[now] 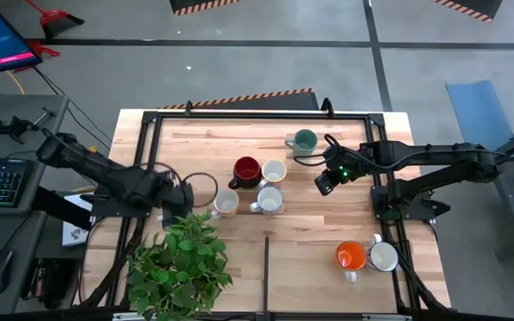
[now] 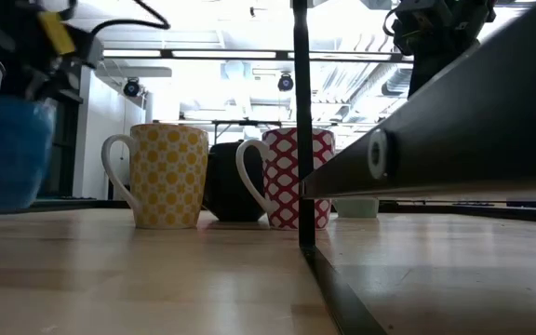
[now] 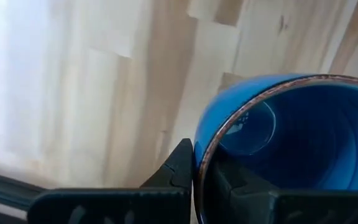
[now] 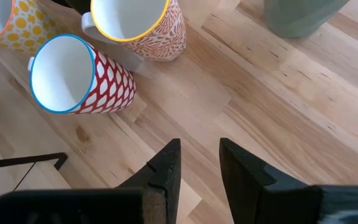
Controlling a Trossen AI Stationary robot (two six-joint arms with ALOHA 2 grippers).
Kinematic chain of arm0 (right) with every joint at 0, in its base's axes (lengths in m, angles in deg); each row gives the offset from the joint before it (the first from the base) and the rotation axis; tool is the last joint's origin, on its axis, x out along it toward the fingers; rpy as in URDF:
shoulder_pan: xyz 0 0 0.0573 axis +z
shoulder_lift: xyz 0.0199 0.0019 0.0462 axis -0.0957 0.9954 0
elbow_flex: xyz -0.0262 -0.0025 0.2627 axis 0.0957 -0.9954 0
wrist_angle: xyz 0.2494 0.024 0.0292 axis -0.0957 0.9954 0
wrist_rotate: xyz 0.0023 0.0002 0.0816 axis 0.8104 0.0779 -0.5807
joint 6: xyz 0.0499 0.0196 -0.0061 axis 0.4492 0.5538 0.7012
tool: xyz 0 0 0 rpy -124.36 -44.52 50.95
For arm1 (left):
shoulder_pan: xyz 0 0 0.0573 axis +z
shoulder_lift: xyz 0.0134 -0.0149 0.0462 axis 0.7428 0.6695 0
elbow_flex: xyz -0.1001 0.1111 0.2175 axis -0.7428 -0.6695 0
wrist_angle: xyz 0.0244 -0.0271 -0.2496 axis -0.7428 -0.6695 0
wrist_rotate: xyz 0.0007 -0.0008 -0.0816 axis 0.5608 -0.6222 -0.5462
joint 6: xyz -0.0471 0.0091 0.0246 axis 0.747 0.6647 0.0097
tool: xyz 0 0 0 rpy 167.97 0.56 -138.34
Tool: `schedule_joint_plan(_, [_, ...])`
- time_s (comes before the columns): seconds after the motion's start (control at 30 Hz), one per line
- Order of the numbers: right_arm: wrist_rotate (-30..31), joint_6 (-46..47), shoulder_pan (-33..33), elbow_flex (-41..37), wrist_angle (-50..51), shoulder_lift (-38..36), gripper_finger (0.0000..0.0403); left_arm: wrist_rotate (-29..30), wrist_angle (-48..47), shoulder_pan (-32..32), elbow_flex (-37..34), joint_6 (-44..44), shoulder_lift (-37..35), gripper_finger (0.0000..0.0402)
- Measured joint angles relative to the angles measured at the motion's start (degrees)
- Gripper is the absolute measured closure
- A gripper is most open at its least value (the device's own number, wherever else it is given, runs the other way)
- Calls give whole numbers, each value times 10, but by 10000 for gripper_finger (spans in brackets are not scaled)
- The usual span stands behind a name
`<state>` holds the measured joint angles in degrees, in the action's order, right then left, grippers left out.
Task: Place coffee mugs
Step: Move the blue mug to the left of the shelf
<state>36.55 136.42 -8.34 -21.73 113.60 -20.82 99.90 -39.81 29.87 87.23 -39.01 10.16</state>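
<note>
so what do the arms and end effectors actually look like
Both arms are dark, jointed links with black cables looped alongside. The right end effector has two flat, black, angular fingers tapering to the tips, and a green light glows near that wrist. The left end effector has matching black fingers.

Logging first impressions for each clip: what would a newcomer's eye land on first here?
Probably the leafy potted plant at the table's near-left edge, and the left gripper beside it, its fingers shut on the rim of a blue mug. Next, the cluster of mugs mid-table around a dark red mug, with the right gripper hovering open over bare wood just to their right.
</note>
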Motion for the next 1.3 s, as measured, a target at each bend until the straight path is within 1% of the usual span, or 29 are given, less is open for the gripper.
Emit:
schedule_joint_plan(0.2, [20, 0, 0, 0, 0, 0, 313, 6, -23, 91, 56, -109, 1, 397])
schedule_joint_plan(0.37, [22, 0, 0, 0, 0, 0, 313, 9, -35, 164, 101, -172, 2, 397])
schedule_joint_plan(0.53, [23, -1, 0, 0, 0, 0, 313, 23, -48, 211, 181, -226, 4, 397])
schedule_joint_plan(0.63, [23, -1, 0, 0, 0, 0, 313, 23, -52, 231, 237, -255, 21, 397])
schedule_joint_plan(0.77, [25, -15, 0, 0, 0, 0, 313, 26, -50, 250, 317, -298, 72, 397])
schedule_joint_plan(0.93, [25, -17, 0, 0, 0, 0, 313, 20, -50, 265, 417, -342, 173, 397])
schedule_joint_plan(1.07, [25, -15, 0, 0, 0, 0, 313, 0, -51, 268, 508, -350, 251, 397])
schedule_joint_plan(1.17, [27, -16, 0, 0, 11, 0, 313, -11, -56, 262, 576, -355, 295, 397])
schedule_joint_plan(1.23, [51, -13, 0, 0, 32, 0, 313, -15, -63, 256, 618, -361, 321, 397])
schedule_joint_plan(1.3, [92, 1, 0, 0, 54, 0, 313, -20, -66, 251, 653, -362, 345, 397])
